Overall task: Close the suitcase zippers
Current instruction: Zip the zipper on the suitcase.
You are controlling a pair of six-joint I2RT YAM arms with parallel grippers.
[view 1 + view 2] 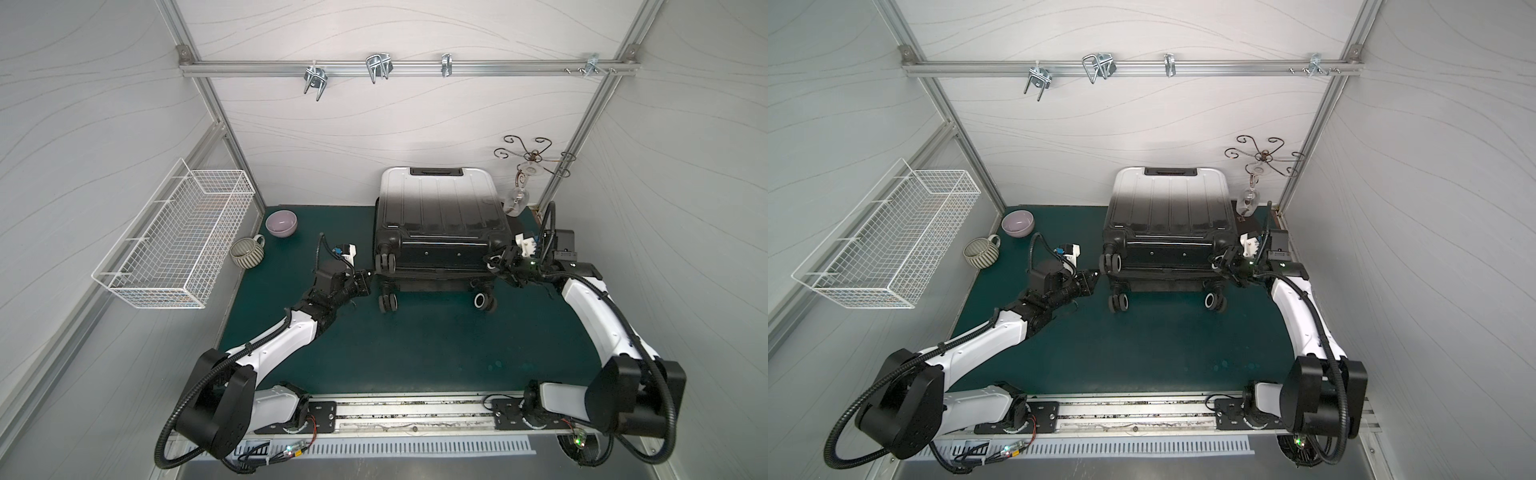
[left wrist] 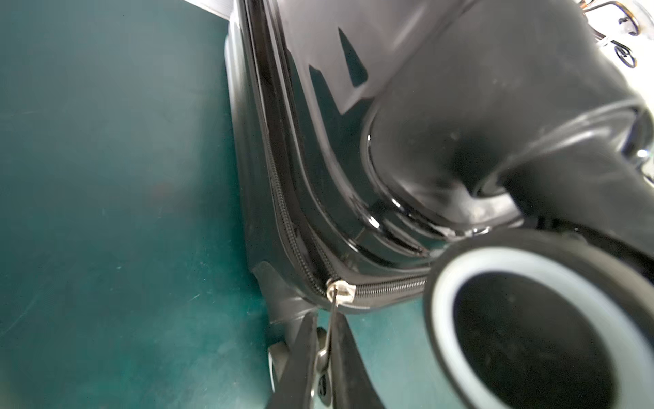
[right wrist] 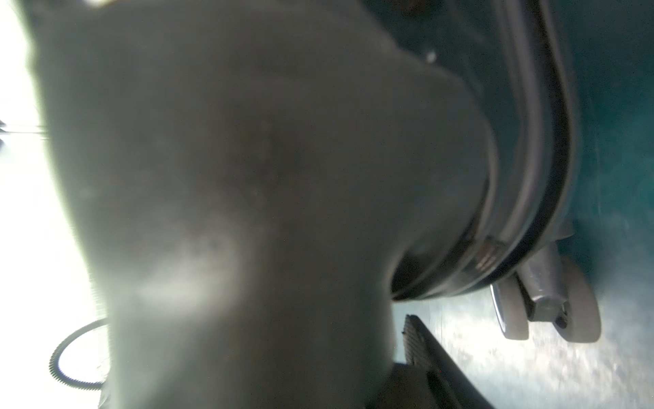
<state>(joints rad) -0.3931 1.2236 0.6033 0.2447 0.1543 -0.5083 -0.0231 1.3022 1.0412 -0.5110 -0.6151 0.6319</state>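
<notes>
The suitcase (image 1: pixel 436 208) (image 1: pixel 1167 208) lies flat on the green mat with its wheels toward the arms, its shell fading from white to black. My left gripper (image 1: pixel 371 275) (image 1: pixel 1097 275) is at its front left corner. In the left wrist view the left gripper (image 2: pixel 325 318) is shut on the thin metal pull (image 2: pixel 331 329) of a zipper slider (image 2: pixel 339 291), which sits at the corner of the zippers' track (image 2: pixel 283 212). My right gripper (image 1: pixel 498 264) (image 1: pixel 1221 261) is at the front right corner, closed around a wheel caster (image 3: pixel 247 177). Only one of its fingers (image 3: pixel 421 350) shows.
A white wire basket (image 1: pixel 174 232) hangs on the left wall. A purple bowl (image 1: pixel 281 222) and a striped mug (image 1: pixel 247 252) sit at the back left. An ornate metal stand (image 1: pixel 532 166) rises at the back right. Hooks (image 1: pixel 378 66) hang on the rear rail.
</notes>
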